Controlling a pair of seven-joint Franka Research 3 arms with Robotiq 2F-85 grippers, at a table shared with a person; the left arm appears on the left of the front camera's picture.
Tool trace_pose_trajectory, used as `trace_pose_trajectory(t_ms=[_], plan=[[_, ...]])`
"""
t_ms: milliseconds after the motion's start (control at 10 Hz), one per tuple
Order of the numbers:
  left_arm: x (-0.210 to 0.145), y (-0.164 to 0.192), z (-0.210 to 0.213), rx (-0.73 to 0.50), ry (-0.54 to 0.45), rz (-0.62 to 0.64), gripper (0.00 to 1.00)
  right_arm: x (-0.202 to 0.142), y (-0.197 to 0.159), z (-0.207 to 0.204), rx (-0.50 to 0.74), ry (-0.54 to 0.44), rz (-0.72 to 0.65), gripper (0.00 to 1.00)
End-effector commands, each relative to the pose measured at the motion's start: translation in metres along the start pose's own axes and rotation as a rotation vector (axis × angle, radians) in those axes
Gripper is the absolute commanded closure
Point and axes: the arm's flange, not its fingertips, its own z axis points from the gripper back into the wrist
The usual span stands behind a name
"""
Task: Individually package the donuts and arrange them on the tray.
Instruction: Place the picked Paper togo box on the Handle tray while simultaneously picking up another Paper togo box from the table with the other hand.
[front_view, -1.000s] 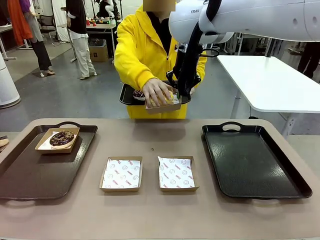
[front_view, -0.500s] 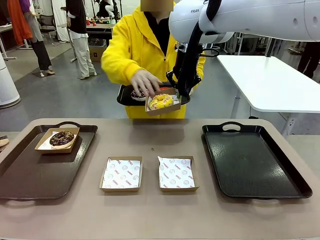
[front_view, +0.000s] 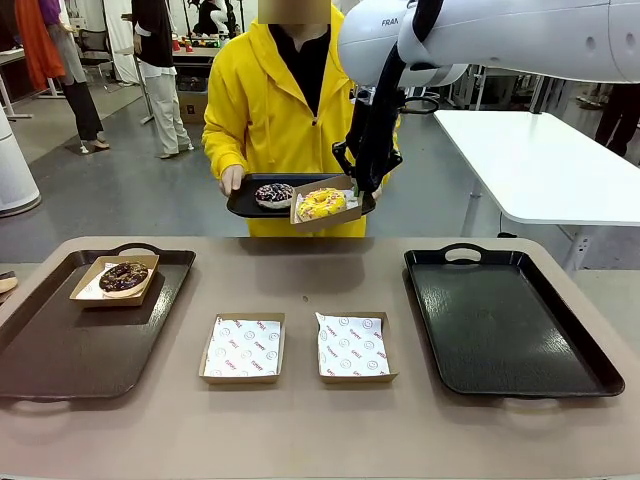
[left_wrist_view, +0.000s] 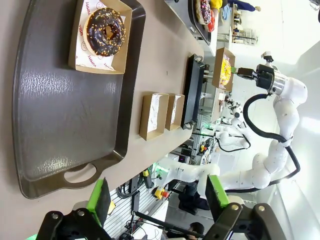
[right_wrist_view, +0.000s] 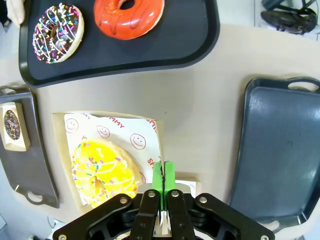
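Right wrist view: my right tool (right_wrist_view: 163, 176) clamps brown paper-lined cardboard box (right_wrist_view: 58, 160), print "…MMY", carrying yellow-iced sprinkled donut (right_wrist_view: 102, 172); left tool (left_wrist_view: 159, 196) spread.

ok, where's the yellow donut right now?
Front view, centre: the yellow donut sits in the cardboard box that the right gripper holds up by its edge, near the person's black tray, picture-right of the sprinkled chocolate donut.

Two boxes (front_view: 243, 348) stand mid-table; the left tray (front_view: 70, 350) lies mostly free.
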Motion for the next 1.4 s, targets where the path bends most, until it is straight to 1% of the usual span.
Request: trace_pose_trajectory(t_ms=[0, 300, 400, 500, 600, 700, 800, 1000, 1100, 1300], plan=[[-0.003, -0.001, 0.002, 0.011, 0.0, 0.0, 0.0, -0.005, -0.002, 0.001, 0.005, -0.001, -0.013, 1.0], [0.0, 0.0, 0.0, 0.0, 0.0, 0.0, 0.0, 0.0, 0.0, 0.0, 0.0, 0.0, 0.0, 0.99], [-0.008, -0.013, -0.008, 0.036, 0.022, -0.036, 0.0, -0.011, -0.012, 0.009, -0.019, -0.02, 0.037, 0.99], [-0.013, -0.027, -0.013, 0.063, 0.1, -0.078, 0.0, -0.021, -0.031, 0.02, -0.033, -0.033, 0.036, 0.99], [-0.014, -0.043, -0.02, 0.115, 0.108, -0.046, 0.0, -0.028, -0.055, 0.03, -0.072, -0.046, 0.005, 0.99], [-0.024, -0.061, -0.03, 0.17, 0.121, -0.059, 0.0, -0.04, -0.085, 0.038, -0.091, -0.048, -0.022, 0.99], [-0.031, -0.081, -0.04, 0.222, 0.138, -0.085, 0.0, -0.052, -0.11, 0.045, -0.127, -0.064, -0.015, 0.99], [-0.046, -0.12, -0.069, 0.331, 0.168, -0.122, 0.0, -0.072, -0.158, 0.053, -0.126, -0.069, -0.026, 0.99], [-0.05, -0.141, -0.089, 0.396, 0.177, -0.145, 0.0, -0.078, -0.185, 0.052, -0.114, -0.081, -0.058, 0.99], [-0.061, -0.169, -0.128, 0.485, 0.194, -0.169, 0.0, -0.086, -0.224, 0.046, -0.071, -0.114, -0.09, 0.99]])
